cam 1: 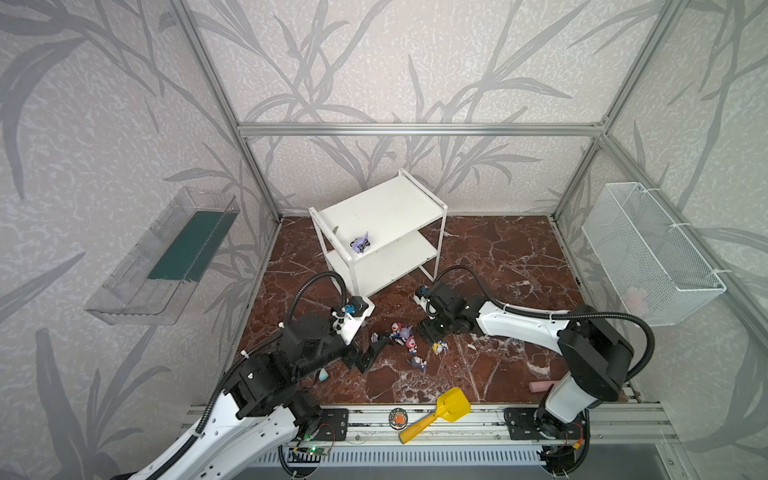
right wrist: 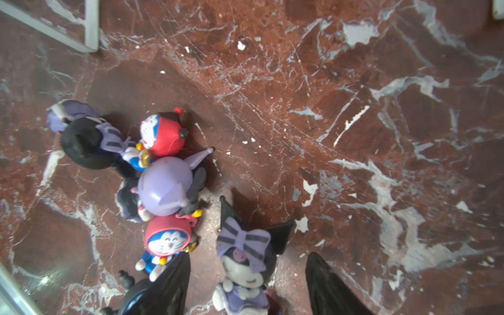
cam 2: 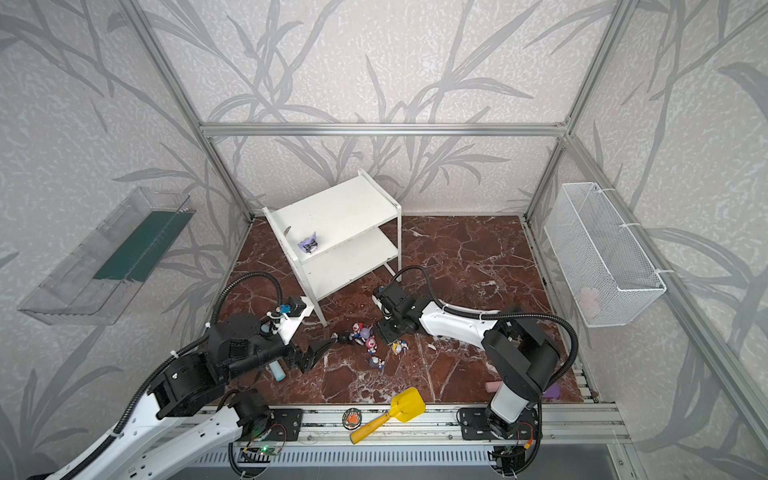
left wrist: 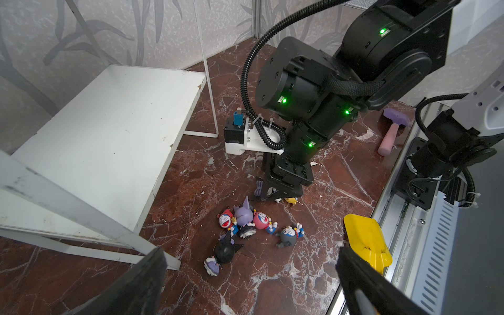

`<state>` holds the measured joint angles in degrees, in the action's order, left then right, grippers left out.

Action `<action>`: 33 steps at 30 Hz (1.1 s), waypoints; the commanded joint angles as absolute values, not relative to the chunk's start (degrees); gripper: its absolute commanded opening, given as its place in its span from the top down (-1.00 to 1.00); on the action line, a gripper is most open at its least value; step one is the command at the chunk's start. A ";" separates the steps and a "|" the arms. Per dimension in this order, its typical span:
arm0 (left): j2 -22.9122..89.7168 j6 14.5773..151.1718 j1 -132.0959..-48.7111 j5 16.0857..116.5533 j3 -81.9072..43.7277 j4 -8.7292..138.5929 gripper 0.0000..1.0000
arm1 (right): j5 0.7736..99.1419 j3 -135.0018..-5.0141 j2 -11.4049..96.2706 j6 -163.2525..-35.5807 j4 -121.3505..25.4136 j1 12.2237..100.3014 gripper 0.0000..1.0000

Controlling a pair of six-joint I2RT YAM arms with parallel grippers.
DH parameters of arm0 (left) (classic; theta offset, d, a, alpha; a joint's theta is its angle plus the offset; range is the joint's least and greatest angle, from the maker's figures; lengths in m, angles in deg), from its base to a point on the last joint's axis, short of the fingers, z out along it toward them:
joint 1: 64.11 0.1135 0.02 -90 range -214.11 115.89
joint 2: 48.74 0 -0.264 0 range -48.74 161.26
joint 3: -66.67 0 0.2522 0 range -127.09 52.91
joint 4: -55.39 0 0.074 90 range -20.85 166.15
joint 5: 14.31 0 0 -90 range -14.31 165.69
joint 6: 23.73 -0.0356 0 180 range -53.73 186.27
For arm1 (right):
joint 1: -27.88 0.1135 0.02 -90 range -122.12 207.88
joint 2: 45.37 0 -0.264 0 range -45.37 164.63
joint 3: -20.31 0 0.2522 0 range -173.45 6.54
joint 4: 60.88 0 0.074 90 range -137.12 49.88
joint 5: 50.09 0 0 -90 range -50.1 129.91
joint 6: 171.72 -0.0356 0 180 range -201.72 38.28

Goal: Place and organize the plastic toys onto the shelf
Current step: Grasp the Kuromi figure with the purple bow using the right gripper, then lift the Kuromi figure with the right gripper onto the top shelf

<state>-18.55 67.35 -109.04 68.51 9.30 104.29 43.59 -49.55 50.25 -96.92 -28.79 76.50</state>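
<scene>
- The left gripper (left wrist: 249, 255) stood wide apart, empty, beside the floor toys (cam 1: 405, 336).
- The right gripper (right wrist: 249, 256) stood parted astride a bow-wearing toy (right wrist: 245, 261), gripping nothing.
- The shelf (cam 1: 386, 208) stood far centre, with one purple toy (cam 1: 360, 243) on top.

no legible text, labels, brands or numbers anywhere; round sticker (cam 1: 400, 418) on front rail (cam 1: 465, 432), too blurred to read

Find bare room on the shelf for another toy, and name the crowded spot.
Top board: bare beyond the purple toy near its front corner. Lower board: bare where visible. Crowded: the toy cluster on the floor.
</scene>
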 commanded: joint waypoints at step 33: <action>-19.84 66.95 -107.71 70.05 9.88 103.30 -0.98 | 41.16 -51.64 46.42 -95.19 -29.45 76.75 0.38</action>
